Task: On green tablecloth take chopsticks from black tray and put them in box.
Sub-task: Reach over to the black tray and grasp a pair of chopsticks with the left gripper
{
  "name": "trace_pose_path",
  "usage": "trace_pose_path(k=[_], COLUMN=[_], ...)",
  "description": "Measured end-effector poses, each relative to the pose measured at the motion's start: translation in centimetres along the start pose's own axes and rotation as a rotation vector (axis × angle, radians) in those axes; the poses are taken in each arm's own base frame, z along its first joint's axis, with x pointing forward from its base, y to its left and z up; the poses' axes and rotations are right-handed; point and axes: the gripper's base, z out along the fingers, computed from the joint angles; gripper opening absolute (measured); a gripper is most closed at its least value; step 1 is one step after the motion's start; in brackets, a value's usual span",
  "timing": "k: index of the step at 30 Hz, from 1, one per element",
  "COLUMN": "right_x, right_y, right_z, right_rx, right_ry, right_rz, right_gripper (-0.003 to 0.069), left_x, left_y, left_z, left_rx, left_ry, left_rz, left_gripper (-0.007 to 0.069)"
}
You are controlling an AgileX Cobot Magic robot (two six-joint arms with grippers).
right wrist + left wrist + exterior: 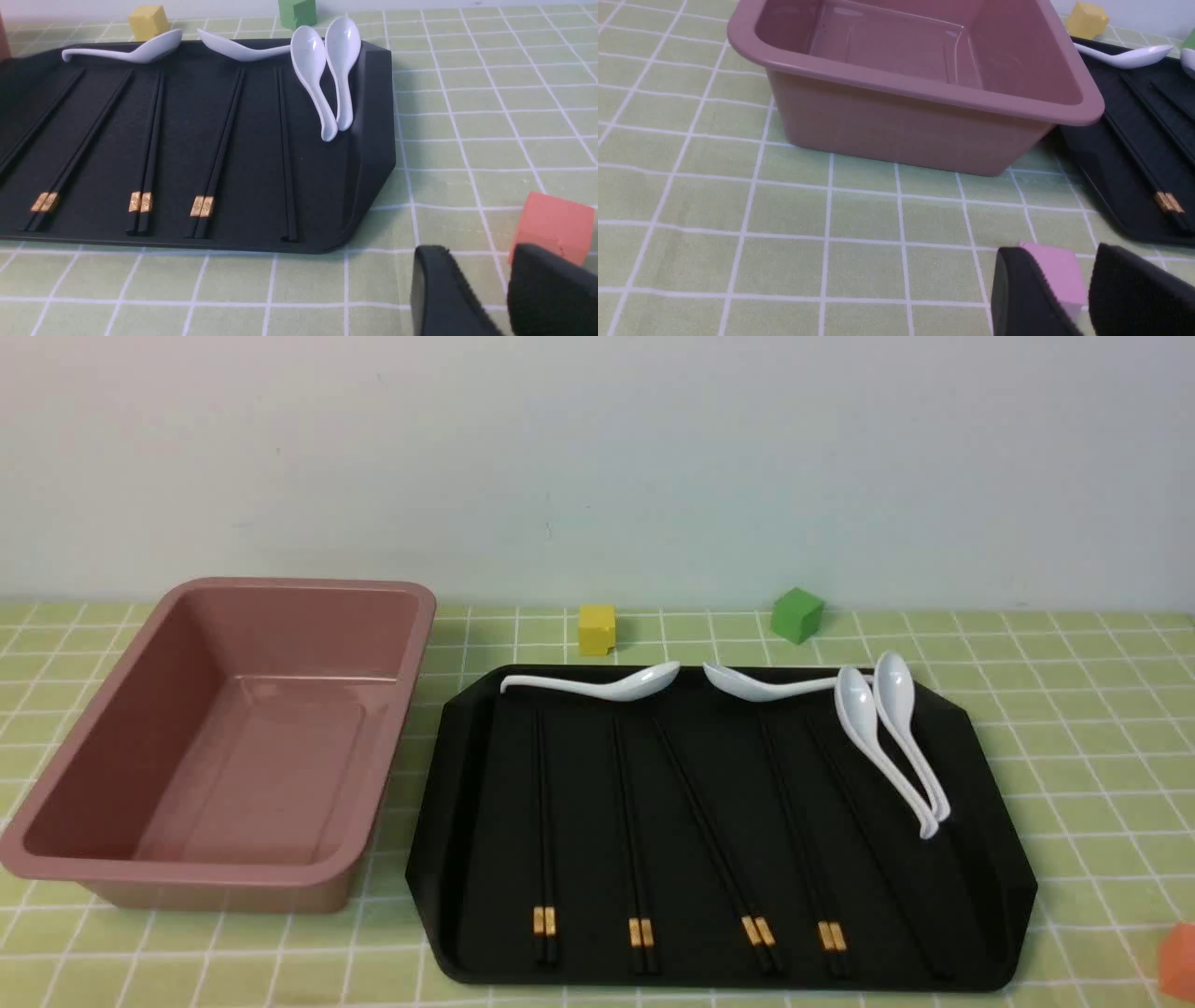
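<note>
Basically, we had the green tablecloth (pixel 1102 709), w/ its white grid lines, spread over the table. On the L side sat the box (pixel 271 775), dusty pink w/ a rolled rim, nothing visible inside. Just beside it, on the R, lay the black tray (pixel 579 859), low rim, cut corners.

We saw the chopsticks (pixel 544 840) in the tray, lying roughly lengthwise front to back: four pairs w/ gold bands at the near ends, plus, at the R, a dark set w/o visible gold; couldn't tell if that was one stick or two. The third pair from L slanted more than the first two.

Along the tray's far edge we had two white spoons (pixel 597 686), approx. end to end, & two more side by side at the R, handles toward us. Behind the tray stood a yellow cube (pixel 597 629) & a green cube (pixel 796 615); near the R front corner, apart from it, an orange-red cube (pixel 1178 959).

Our L pincer (pixel 1064 284) stood part open, fingers apart, w/ a pink cube (pixel 1057 277) showing between/behind them; couldn't tell re contact. Our R pincer (pixel 481 280) was also part open, holding nothing, orange-red cube showing beyond its fingers.
</note>
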Motion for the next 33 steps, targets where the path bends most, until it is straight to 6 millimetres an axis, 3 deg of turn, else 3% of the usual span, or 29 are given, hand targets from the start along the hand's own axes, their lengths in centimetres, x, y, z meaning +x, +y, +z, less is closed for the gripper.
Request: trace_pose_path(k=[29,32,33], right_x=[0.00,0.00,0.00], right_y=[0.00,0.00,0.00], right_z=[0.00,0.00,0.00], right_rx=[0.000,0.000,0.000], right_ry=[0.000,0.000,0.000], right_rz=[0.000,0.000,0.000], right_gripper=[0.0240,0.0240,0.0240], left_x=[0.00,0.06,0.09], left_y=[-0.01,-0.29,-0.59], left_z=[0.00,0.00,-0.02], left_rx=[0.001,0.031,0.062], left_ry=[0.000,0.009,0.020], left_rz=[-0.007,-0.147,-0.305], left_gripper=[0.0238,0.0238,0.0238])
